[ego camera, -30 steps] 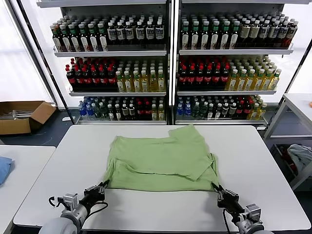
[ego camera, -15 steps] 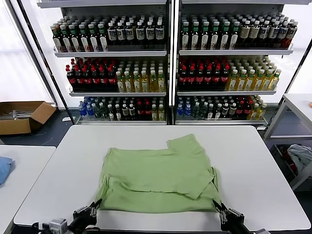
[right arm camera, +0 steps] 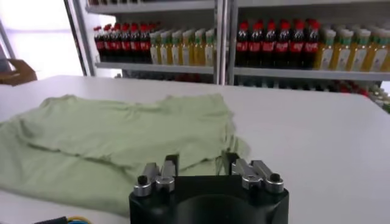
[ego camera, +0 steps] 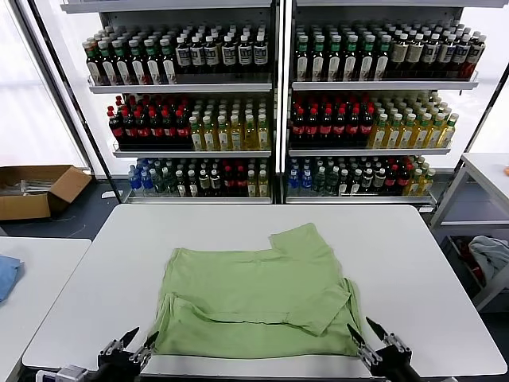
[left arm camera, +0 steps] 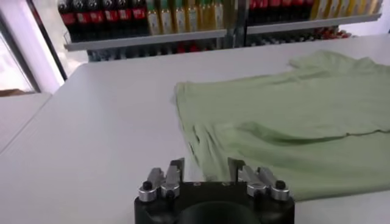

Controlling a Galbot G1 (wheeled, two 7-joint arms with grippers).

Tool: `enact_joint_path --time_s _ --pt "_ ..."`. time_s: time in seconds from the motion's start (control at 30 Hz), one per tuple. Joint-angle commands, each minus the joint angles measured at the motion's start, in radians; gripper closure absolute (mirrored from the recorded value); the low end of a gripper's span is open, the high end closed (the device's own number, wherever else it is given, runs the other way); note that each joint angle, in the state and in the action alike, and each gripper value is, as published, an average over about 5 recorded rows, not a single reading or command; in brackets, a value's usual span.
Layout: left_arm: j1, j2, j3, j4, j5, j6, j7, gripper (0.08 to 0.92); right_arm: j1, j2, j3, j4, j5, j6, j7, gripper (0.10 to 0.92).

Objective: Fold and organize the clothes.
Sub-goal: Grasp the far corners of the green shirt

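While the light-green shirt (ego camera: 258,298) lies partly folded at lower centre on the white desk (ego camera: 413,263), the left hand (ego camera: 126,348) and right hand (ego camera: 368,339) sit open and empty at the shirt's bottom corners.

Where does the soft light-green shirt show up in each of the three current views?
Head view: the soft light-green shirt lies on the white table, toward its near edge, between the left gripper and right gripper.
Left wrist view: shirt just beyond the open gripper.
Right wrist view: shirt beyond the open gripper.
Shared landmark: the bottle shelves behind the table.
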Motion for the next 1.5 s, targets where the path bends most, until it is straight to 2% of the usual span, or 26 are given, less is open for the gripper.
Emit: enact_joint_path --time_s 0.03,0.13,0.27,0.53,0.8,1.03,1.23,1.5 --pt "-0.122 0.137 -0.001 0.053 -0.152 -0.007 0.002 0.381 0.319 -0.109 -0.024 -0.128 0.137 -0.035 -0.021 0.316" --pt "-0.187 0.228 0.039 0.125 -0.188 -0.016 0.012 0.295 0.547 -0.142 -0.130 -0.272 0.142 -0.088 -0.033 0.241" --pt "-0.309 0.306 0.121 0.253 -0.244 -0.015 0.012 0.202 0.792 -0.148 -0.288 -0.458 0.135 -0.138 -0.052 0.206" --pt "-0.617 0.394 0.296 0.511 -0.328 -0.014 -0.008 0.177 1.080 -0.132 -0.498 -0.743 0.121 -0.172 -0.097 0.203" --pt "-0.854 0.377 0.435 0.708 -0.347 -0.020 -0.013 0.177 1.178 -0.078 -0.579 -0.909 0.104 -0.170 -0.108 0.203" --pt "-0.983 0.331 0.515 0.836 -0.341 -0.027 -0.017 0.177 1.238 -0.010 -0.611 -1.016 0.083 -0.175 -0.092 0.203" --pt "-1.032 0.292 0.542 0.884 -0.335 -0.030 -0.026 0.177 1.275 0.034 -0.625 -1.089 0.074 -0.181 -0.084 0.203" --pt "-1.011 0.271 0.564 0.865 -0.325 -0.031 -0.026 0.177 1.271 0.063 -0.639 -1.118 0.048 -0.181 -0.083 0.203"
